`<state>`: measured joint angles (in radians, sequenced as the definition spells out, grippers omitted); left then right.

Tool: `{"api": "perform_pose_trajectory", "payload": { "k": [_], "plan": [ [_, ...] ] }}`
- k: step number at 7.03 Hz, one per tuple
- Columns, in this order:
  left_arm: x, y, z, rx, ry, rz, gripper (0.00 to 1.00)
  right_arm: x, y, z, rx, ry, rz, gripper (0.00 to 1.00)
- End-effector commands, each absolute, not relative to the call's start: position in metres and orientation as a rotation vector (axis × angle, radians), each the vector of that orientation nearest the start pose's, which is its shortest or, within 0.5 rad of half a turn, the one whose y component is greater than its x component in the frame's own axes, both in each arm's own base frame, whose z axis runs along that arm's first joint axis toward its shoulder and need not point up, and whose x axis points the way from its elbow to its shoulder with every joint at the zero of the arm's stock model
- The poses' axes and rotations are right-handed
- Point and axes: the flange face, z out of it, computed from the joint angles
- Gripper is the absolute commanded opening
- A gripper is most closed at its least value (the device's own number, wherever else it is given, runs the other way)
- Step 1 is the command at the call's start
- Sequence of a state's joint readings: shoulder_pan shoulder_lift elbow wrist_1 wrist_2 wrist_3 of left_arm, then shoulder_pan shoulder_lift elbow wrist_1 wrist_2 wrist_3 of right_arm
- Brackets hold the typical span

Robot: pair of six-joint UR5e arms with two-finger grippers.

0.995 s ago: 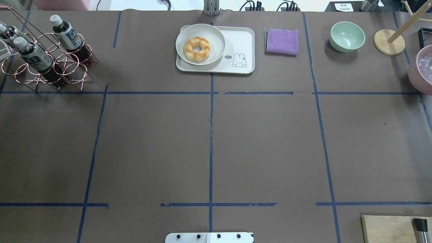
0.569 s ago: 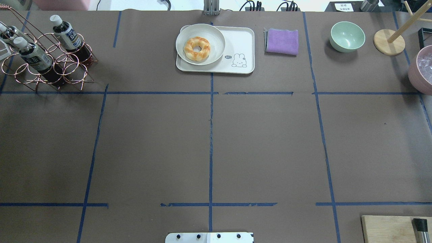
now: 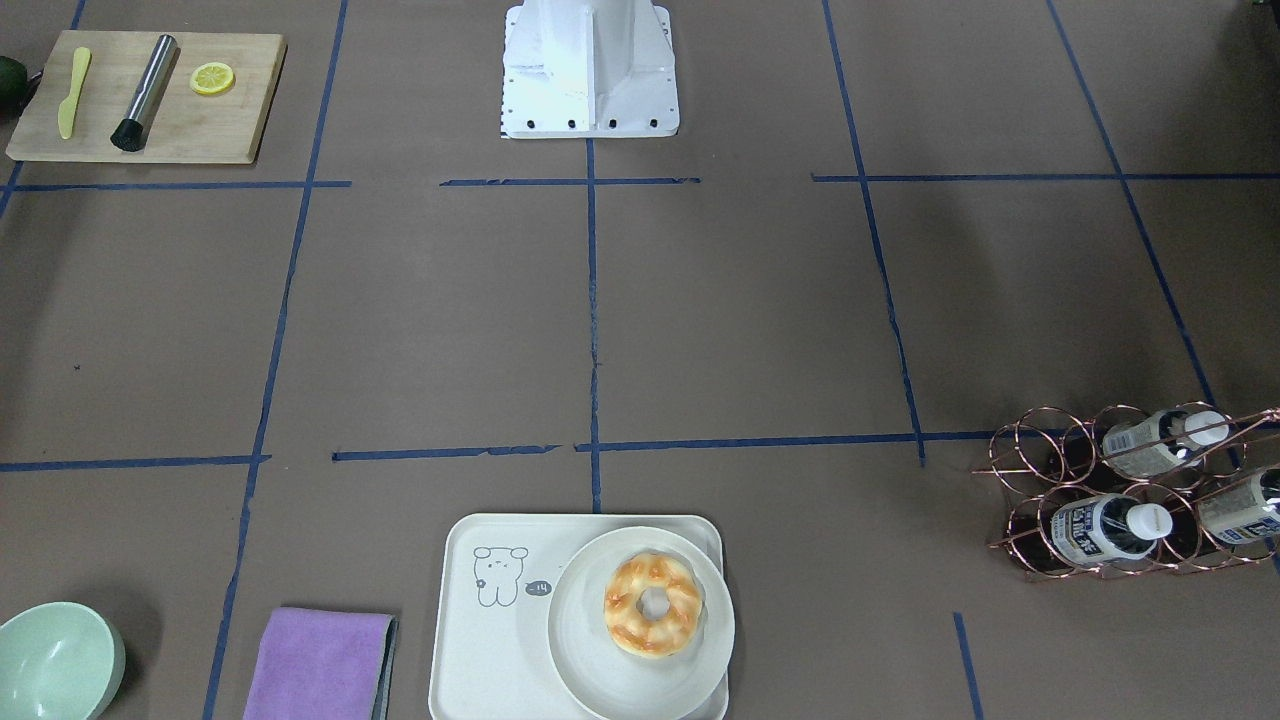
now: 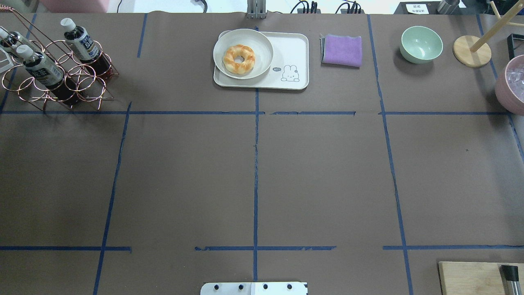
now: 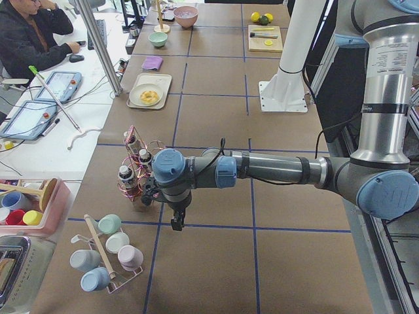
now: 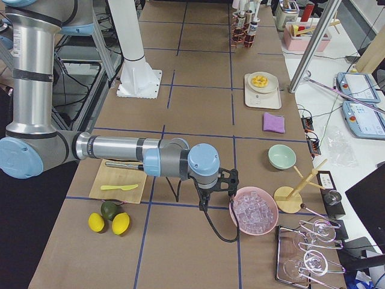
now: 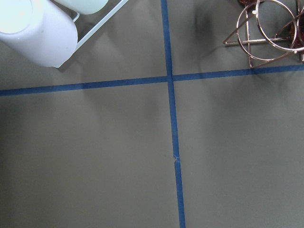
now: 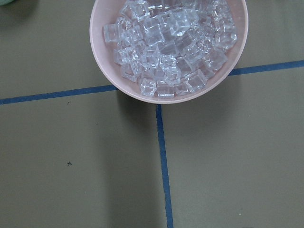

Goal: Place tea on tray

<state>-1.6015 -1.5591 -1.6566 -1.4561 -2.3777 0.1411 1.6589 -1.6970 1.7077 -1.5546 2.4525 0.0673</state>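
Note:
Three tea bottles stand in a copper wire rack (image 4: 61, 78) at the table's far left: one (image 4: 82, 43), a second (image 4: 41, 69), and a third (image 4: 8, 39) cut by the view's edge. The front-facing view shows them too (image 3: 1110, 525). The cream tray (image 4: 292, 53) with the rabbit drawing sits far centre; a white plate (image 4: 262, 45) with a donut (image 4: 238, 59) covers its left part. My left gripper (image 5: 177, 226) shows only in the exterior left view, beside the rack (image 5: 134, 176). My right gripper (image 6: 204, 205) shows only in the exterior right view. Both are open.
A pink bowl of ice (image 8: 142, 95) lies under my right wrist. A purple cloth (image 4: 342, 50), green bowl (image 4: 421, 44) and wooden stand (image 4: 471, 51) sit right of the tray. A wooden board (image 3: 145, 95) holds tools and a lemon slice. Pastel cups on a holder (image 5: 108, 252) stand near the left gripper.

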Motion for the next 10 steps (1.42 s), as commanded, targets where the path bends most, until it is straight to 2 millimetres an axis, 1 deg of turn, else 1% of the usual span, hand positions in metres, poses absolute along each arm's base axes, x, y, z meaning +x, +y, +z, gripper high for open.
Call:
{"api": "perform_pose_trajectory", "payload": {
  "k": [1,4,6,8,9,10],
  "plan": [
    [-0.076,-0.481,0.629,0.036,0.807,0.090,1.00,0.095,-0.434,0.640,0.035,-0.882,0.134,1.00],
    [-0.076,-0.482,0.620,0.065,0.805,0.104,1.00,0.095,-0.434,0.640,0.034,-0.882,0.134,1.00],
    [-0.076,-0.482,0.621,0.066,0.805,0.104,1.00,0.095,-0.434,0.640,0.035,-0.882,0.133,1.00],
    [-0.076,-0.486,0.613,0.115,0.800,0.122,1.00,0.095,-0.434,0.638,0.042,-0.884,0.129,1.00],
    [-0.074,-0.490,0.598,0.183,0.794,0.155,1.00,0.095,-0.434,0.636,0.045,-0.884,0.129,1.00],
    [-0.066,-0.492,0.568,0.238,0.793,0.169,1.00,0.095,-0.435,0.633,0.050,-0.884,0.125,1.00]
  ]
}}
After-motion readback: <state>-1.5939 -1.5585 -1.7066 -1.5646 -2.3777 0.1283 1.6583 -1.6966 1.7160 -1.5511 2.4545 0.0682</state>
